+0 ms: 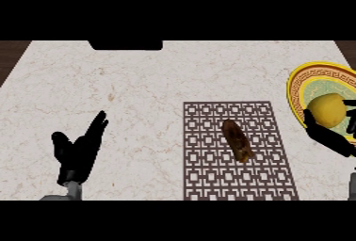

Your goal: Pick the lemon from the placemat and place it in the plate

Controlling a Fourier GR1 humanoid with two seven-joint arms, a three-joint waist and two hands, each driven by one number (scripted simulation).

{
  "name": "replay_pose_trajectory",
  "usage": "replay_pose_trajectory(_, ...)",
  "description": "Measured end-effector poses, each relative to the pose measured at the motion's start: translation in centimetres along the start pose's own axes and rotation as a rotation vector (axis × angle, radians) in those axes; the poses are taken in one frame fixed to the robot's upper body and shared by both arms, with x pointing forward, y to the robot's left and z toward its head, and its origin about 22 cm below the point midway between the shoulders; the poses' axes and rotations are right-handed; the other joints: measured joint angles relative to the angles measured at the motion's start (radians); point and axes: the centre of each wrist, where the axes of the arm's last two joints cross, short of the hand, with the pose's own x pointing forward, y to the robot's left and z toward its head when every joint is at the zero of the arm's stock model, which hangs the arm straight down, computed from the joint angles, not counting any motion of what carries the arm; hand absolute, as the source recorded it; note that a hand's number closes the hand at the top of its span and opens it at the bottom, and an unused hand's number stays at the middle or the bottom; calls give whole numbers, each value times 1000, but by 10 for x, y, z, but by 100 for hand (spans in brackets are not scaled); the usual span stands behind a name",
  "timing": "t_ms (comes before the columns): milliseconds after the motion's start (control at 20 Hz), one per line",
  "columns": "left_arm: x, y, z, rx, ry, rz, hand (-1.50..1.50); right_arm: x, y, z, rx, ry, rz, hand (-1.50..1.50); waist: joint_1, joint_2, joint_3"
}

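Observation:
A yellow lemon is held over the plate, a round plate with a yellow patterned rim and pale green middle at the view's right edge. My right hand is curled round the lemon from below and from the right, partly cut off by the edge. The brown patterned placemat lies to the left of the plate. My left hand rests open at the lower left, fingers up, far from both.
A brown elongated object lies tilted on the placemat. A dark object sits at the counter's far edge. Dark floor shows past the counter's top corners.

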Motion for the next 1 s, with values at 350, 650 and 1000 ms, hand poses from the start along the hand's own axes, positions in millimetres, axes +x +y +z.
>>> replay_pose_trajectory(350,2,-4,-4,-11,4,-5,0,-53,-3,-72,-44,8,12,150,7,1,0)
replay_pose_trajectory(650,3,-7,-5,-12,-4,-6,0,-93,-2,-115,-53,12,17,150,18,5,0)
replay_pose_trajectory(1000,8,-11,-8,-37,-14,-17,0,-129,-5,-128,173,190,175,-150,44,15,1)
